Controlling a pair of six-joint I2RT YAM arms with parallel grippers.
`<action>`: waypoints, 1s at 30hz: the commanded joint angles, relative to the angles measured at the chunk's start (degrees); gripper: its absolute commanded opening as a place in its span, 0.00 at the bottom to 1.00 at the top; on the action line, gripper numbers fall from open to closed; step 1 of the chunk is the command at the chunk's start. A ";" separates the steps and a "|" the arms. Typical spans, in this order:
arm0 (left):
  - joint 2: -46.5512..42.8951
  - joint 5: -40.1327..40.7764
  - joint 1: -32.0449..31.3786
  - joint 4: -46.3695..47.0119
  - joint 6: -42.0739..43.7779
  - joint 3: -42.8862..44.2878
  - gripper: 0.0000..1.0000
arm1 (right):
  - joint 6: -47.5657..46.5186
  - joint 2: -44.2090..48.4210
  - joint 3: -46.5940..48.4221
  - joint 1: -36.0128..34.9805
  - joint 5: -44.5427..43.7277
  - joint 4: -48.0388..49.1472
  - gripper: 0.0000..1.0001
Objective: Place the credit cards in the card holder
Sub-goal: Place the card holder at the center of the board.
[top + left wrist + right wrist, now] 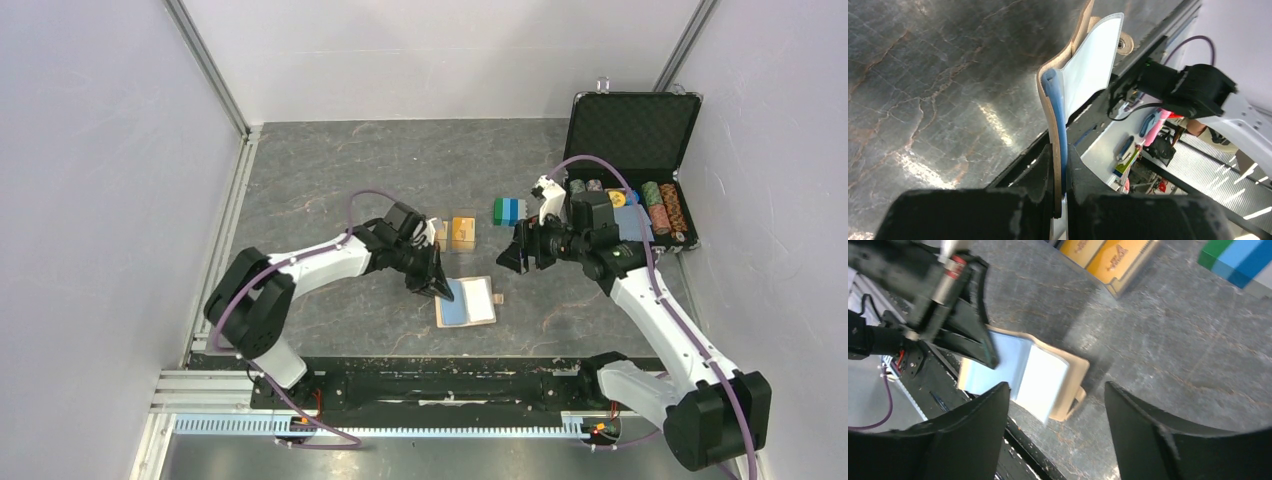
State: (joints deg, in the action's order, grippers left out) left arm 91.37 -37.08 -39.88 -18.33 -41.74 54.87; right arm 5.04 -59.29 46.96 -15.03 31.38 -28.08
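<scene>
Card holder [467, 301] lies open, one flap pinched by left hand [439, 287]; right hand [516, 258] hangs open.

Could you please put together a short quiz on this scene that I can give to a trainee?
1. True or false: the left fingers are clamped on an edge of the open card holder.
2. The right fingers are: A) shut on a card; B) open, holding nothing; C) shut on a poker chip.
3. In the top view, what sits between the orange-gold cards and the chip case?
Key: 1 true; 2 B; 3 the green-and-blue block stack.
</scene>
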 commanded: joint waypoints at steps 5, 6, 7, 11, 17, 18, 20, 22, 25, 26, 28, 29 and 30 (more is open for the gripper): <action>8.57 0.96 -2.31 1.85 5.51 2.33 0.07 | 8.22 -1.28 -7.98 -5.51 6.07 14.21 0.52; 9.12 1.44 -2.35 1.72 5.50 2.36 0.11 | 9.20 -1.94 -8.92 -6.76 5.87 15.60 0.50; 9.47 2.29 -2.40 1.44 5.44 2.35 0.16 | 10.38 -2.71 -10.09 -8.06 5.45 17.24 0.46; 9.64 6.34 -3.04 -0.92 6.05 2.51 0.39 | 13.28 -6.99 -13.47 -12.36 3.60 22.88 0.27; 6.83 14.93 -4.26 -7.31 8.56 4.61 0.64 | 13.49 -14.15 -14.42 -15.33 0.29 26.15 0.12; 6.16 17.35 -4.61 -8.91 8.89 5.32 0.67 | 13.12 -15.20 -14.51 -15.51 0.10 26.30 0.11; 4.72 21.30 -5.40 -11.74 9.76 6.64 0.71 | 12.59 -16.56 -14.70 -15.63 -0.54 26.38 0.09; 3.64 23.87 -6.31 -13.39 9.84 7.57 0.71 | 12.10 -17.47 -15.13 -15.86 -1.29 26.28 0.08; 3.03 25.92 -8.00 -14.15 9.49 8.15 0.69 | 11.68 -18.22 -15.90 -15.91 -2.63 25.72 0.07; 2.93 25.96 -8.54 -13.58 9.37 8.06 0.66 | 11.45 -18.38 -16.17 -15.89 -3.01 25.47 0.06; 3.30 25.75 -9.78 -12.64 8.69 7.83 0.57 | 11.23 -18.56 -16.61 -15.90 -3.75 25.03 0.06; 3.61 25.00 -10.13 -11.80 8.48 7.63 0.51 | 11.07 -18.56 -16.95 -15.95 -3.91 25.01 0.06; 3.84 25.01 -10.66 -11.45 8.26 7.66 0.46 | 11.09 -18.50 -17.06 -15.94 -4.04 24.92 0.06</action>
State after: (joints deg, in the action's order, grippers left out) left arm 95.85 -13.85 -48.69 -30.26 -34.57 61.43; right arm 17.43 -77.76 30.83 -30.63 29.45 -4.32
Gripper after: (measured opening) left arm 0.538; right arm 0.061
